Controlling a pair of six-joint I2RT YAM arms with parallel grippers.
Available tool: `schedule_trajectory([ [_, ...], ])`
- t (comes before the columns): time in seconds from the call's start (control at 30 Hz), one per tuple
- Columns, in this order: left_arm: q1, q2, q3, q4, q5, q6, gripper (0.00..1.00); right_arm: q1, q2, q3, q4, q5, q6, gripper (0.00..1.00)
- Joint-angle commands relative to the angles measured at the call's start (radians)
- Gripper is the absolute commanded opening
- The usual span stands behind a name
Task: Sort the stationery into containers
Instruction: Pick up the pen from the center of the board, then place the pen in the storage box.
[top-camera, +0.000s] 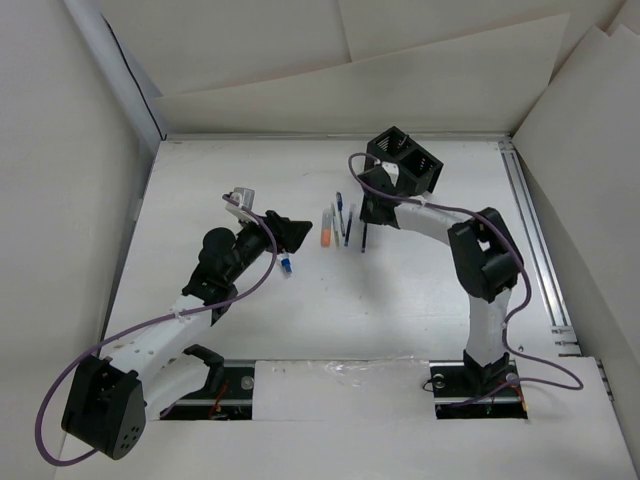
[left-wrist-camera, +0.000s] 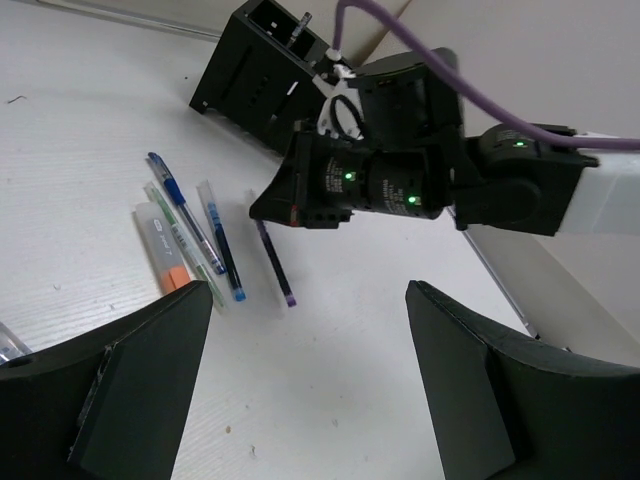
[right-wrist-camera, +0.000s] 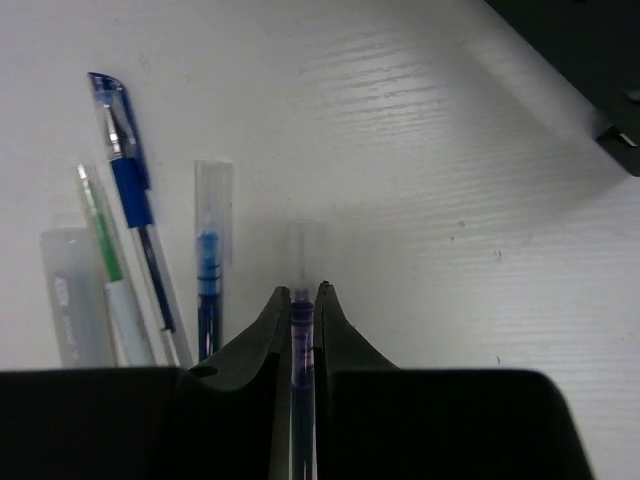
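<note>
The right tool (right-wrist-camera: 302, 293) is clamped on a slim purple pen (right-wrist-camera: 304, 245) near the middle of the white table (top-camera: 400, 320). Its two fingers pinch the barrel from either side, and the pen's clear capped end pokes out beyond the fingertips. These views do not show whether the pen rests on the table or hangs clear of it. Just to the pen's left in the right wrist view, four more pieces of stationery lie side by side in a loose row: a clear pen (right-wrist-camera: 210, 262) with blue ink nearest, then a blue pen (right-wrist-camera: 130, 185), a green pen (right-wrist-camera: 98, 222) and, at the outer end, a grey marker (left-wrist-camera: 160, 245) whose orange end shows in the left wrist view. The black organiser (top-camera: 403, 160), with slotted sides and open compartments, stands at the far side of the table, just beyond the right tool and apart from the row of pens. The left tool (left-wrist-camera: 308, 292) hovers over the table to the left of the row, its fingers spread wide with nothing between them, facing the pens and the right arm. A stubby white-blue marker (top-camera: 286, 265) lies alone on the table, just on the near side of the left tool and apart from the other items.
</note>
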Motion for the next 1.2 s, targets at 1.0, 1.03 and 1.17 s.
schedule_trajectory([
  [1.0, -0.003, 0.074, 0.025, 0.063, 0.054, -0.012, 0.75, -0.189, 0.192, 0.733, 0.390, 0.538, -0.333, 0.00],
  [1.03, -0.003, 0.074, 0.025, 0.063, 0.054, -0.012, 0.75, -0.189, 0.212, 0.733, 0.399, 0.538, -0.333, 0.00],
  [1.17, -0.003, 0.074, 0.025, 0.063, 0.054, -0.012, 0.75, -0.180, 0.261, 0.751, 0.431, 0.548, -0.370, 0.00],
])
